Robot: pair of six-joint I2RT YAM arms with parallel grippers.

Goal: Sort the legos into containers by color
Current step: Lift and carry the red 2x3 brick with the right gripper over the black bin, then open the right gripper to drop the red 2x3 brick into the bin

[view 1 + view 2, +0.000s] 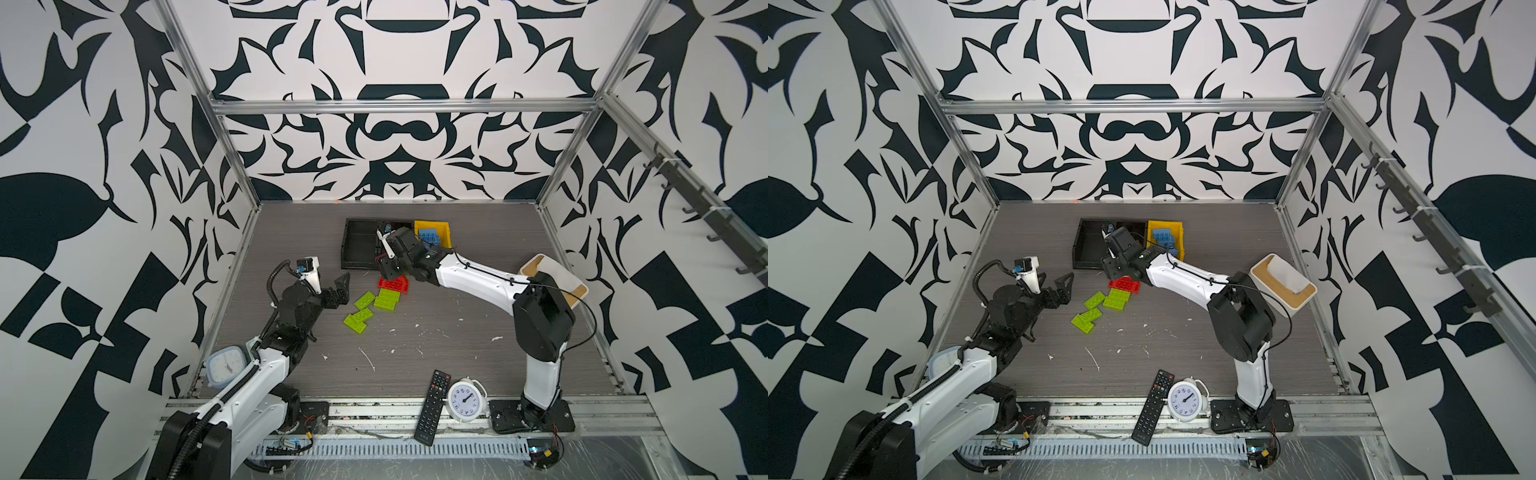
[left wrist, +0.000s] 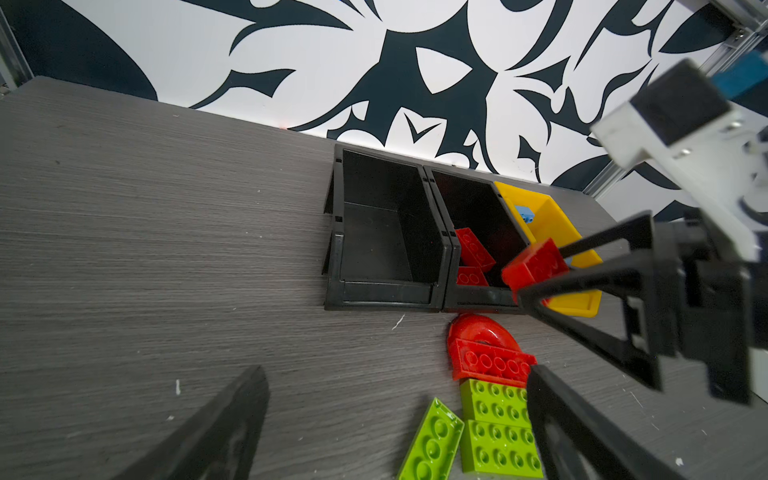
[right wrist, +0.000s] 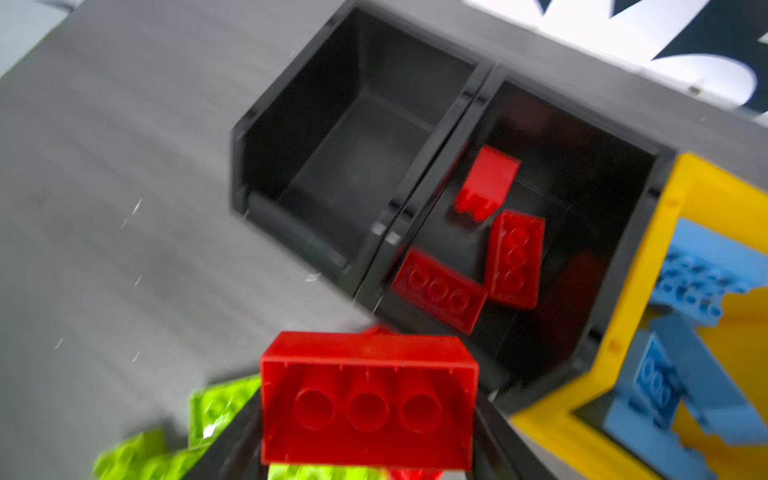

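R jaws hold red brick (image 3: 368, 399) nr tray (image 2: 478, 298) edge.

Both top views look steeply down from high at the front over the whole desk (image 1: 457, 353). Your wrist cameras sit low and close, facing the black trays (image 2: 386, 291), which every view shares.

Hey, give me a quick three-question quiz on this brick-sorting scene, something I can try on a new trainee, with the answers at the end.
1. True or false: the right pincer grips a red brick.
2. Which colour of brick lies in the yellow bin? A red, B blue, C green.
3. Fill in: the black tray farther from that bin holds ____ bricks.
Key: 1 true; 2 B; 3 no.
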